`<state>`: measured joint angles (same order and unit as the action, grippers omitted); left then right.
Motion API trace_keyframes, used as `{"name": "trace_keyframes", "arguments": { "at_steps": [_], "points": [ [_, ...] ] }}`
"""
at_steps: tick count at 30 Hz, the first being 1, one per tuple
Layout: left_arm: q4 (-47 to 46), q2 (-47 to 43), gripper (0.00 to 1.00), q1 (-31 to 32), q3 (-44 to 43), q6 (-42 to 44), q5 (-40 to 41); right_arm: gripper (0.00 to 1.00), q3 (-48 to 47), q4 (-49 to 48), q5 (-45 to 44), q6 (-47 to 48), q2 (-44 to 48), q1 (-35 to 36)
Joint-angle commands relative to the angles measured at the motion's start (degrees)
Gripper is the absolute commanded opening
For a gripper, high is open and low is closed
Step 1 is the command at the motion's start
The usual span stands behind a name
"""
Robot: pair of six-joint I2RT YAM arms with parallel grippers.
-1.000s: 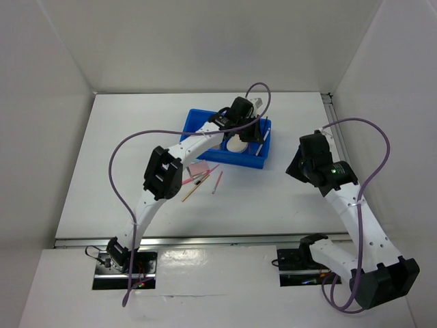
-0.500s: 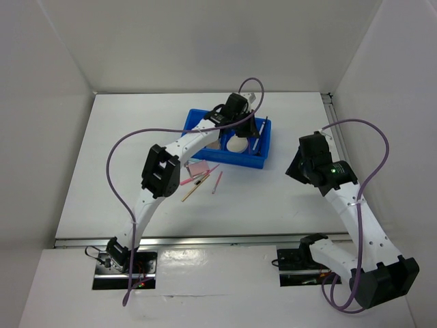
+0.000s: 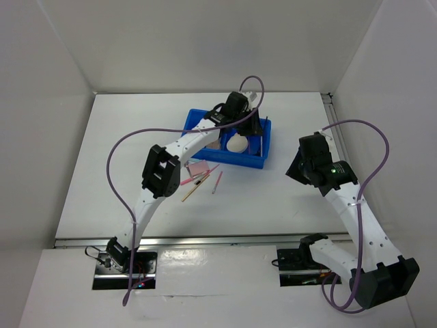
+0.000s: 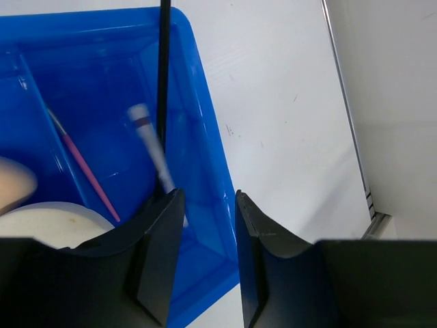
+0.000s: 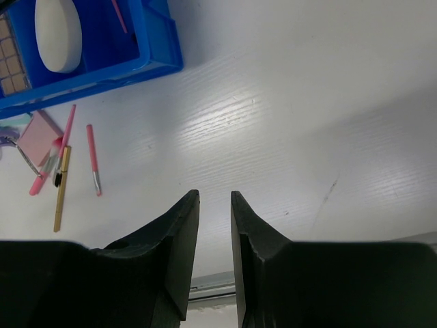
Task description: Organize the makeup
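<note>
Status: partly sorted.

**In the tray:** the blue tray [image 5: 89, 80] sits at the far middle of the table.
- Main section: a cream round puff [image 5: 58, 27] beside a brown palette [image 3: 215, 145].
- A peach shape [image 4: 12, 184] shows at the left edge of the left wrist view, likely a sponge.
- Narrow right-hand section: a thin pink stick [image 4: 82, 164] and a white-tipped stick [image 4: 151, 147].
- A black brush handle [image 4: 162, 82] runs straight up across this section and over the far rim.

**Left gripper** [image 4: 209, 198]: over the right-hand section, jaws a little apart, nothing visible in the gap. The brush handle's lower end disappears at the left finger [image 4: 160, 232], outside the gap. Cannot tell whether it touches the finger. Reads as released.

**Right gripper** [image 5: 214, 198]: hangs over bare table well to the right of the tray. Jaws narrowly parted and empty.

**Left to do:** a cluster lies on the table just in front of the tray.
- A pink square pad [image 5: 39, 133].
- A long pink stick [image 5: 60, 143].
- A shorter pink stick [image 5: 93, 158].
- A wooden stick [image 5: 61, 188].

A black compact is not made out in any view.

**Judgement:** the bulky pieces are placed. The pad and the loose sticks need moving in, the sticks likely to the narrow section.
</note>
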<state>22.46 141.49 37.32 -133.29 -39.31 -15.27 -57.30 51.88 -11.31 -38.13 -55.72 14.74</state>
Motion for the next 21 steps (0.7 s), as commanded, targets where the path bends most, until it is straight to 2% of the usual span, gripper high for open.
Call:
{"name": "trace_keyframes", "arguments": {
  "at_steps": [1, 5, 10, 12, 14, 16, 18, 19, 21],
  "points": [
    [-2.6, -0.6, 0.50, -0.2, -1.6, -0.1, -2.8, 0.33, -1.4, 0.9, -0.1, -0.3, 1.1, -0.3],
    [-2.6, -1.7, 0.51, -0.8, -1.6, 0.5, -3.9, 0.33, -1.9, 0.9, 0.4, -0.3, 1.1, -0.3],
    [-0.1, -7.4, 0.51, -2.0, -1.6, 2.3, -5.0, 0.33, -1.9, 0.2, 1.9, 0.2, 1.1, -0.3],
    [1.3, -10.9, 0.48, -3.1, 2.2, 3.5, -7.4, 0.33, -1.4, -2.4, 5.1, 1.1, 1.1, -0.3],
    [1.3, -17.7, 0.47, -6.7, 9.3, 3.5, -11.5, 0.36, -0.2, -6.2, 9.3, 1.7, 1.1, -0.3],
    [2.6, -22.8, 0.47, -10.5, 14.6, 5.5, -11.5, 0.36, 0.3, -8.6, 11.7, 1.7, 1.1, 1.2],
    [5.0, -30.0, 0.47, -12.6, 20.9, 8.8, -8.6, 0.36, 1.2, -11.3, 12.0, 0.6, -1.5, 4.3],
    [6.4, -32.4, 0.47, -13.5, 22.8, 9.9, -6.7, 0.36, 1.2, -11.3, 10.0, -0.4, -2.6, 10.1],
    [10.1, -38.7, 0.47, -14.7, 28.2, 12.0, -1.4, 0.36, -1.2, -11.3, 2.2, -3.1, -7.0, 16.7]
  ]
}}
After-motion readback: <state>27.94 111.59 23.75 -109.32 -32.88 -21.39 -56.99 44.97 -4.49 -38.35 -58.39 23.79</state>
